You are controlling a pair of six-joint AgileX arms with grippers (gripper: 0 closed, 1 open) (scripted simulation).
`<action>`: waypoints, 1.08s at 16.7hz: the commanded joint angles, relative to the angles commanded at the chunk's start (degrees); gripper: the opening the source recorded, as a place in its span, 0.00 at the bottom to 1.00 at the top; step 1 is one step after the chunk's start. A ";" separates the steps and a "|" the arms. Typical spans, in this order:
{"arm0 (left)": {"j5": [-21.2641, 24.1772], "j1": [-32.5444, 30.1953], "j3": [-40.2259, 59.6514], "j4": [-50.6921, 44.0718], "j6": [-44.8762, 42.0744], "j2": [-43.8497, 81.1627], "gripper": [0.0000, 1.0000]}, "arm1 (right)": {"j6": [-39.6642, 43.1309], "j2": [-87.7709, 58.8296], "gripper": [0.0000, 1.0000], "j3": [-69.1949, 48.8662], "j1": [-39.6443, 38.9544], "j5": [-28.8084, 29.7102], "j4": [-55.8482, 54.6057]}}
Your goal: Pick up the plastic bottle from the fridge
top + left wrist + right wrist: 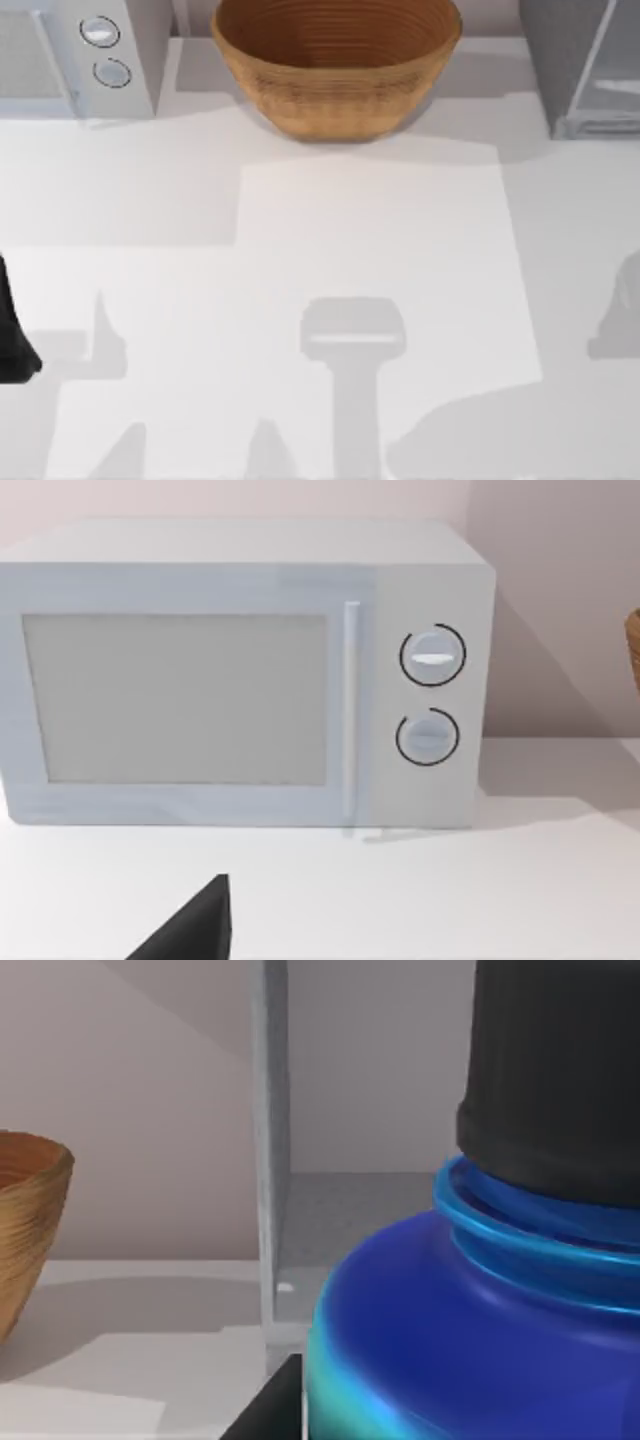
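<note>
Standing bottle (470,1340) beside fridge frame (268,1160)

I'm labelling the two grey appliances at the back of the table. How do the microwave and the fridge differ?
The microwave stands at the back left and carries two round silver knobs; the fridge stands at the back right and shows no knobs. The microwave's door is shut, while the fridge's interior is exposed behind the plastic bottle. Both are grey boxes flanking the woven basket.
</note>
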State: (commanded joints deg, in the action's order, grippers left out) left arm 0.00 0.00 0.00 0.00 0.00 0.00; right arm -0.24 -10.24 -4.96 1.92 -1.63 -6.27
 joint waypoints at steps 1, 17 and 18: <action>0.00 0.00 0.00 0.00 0.00 0.00 1.00 | 0.05 3.20 0.00 1.59 -0.56 0.49 1.98; 0.00 0.00 0.00 0.00 0.00 0.00 1.00 | -0.68 -1.92 0.00 -2.32 -9.04 7.95 -1.23; 0.00 0.00 0.00 0.00 0.00 0.00 1.00 | -0.97 -5.75 0.00 -4.37 -11.26 9.99 -3.31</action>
State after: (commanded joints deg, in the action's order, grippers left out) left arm 0.00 0.00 0.00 0.00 0.00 0.00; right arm -1.21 -15.99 -9.33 -9.35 8.36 -9.59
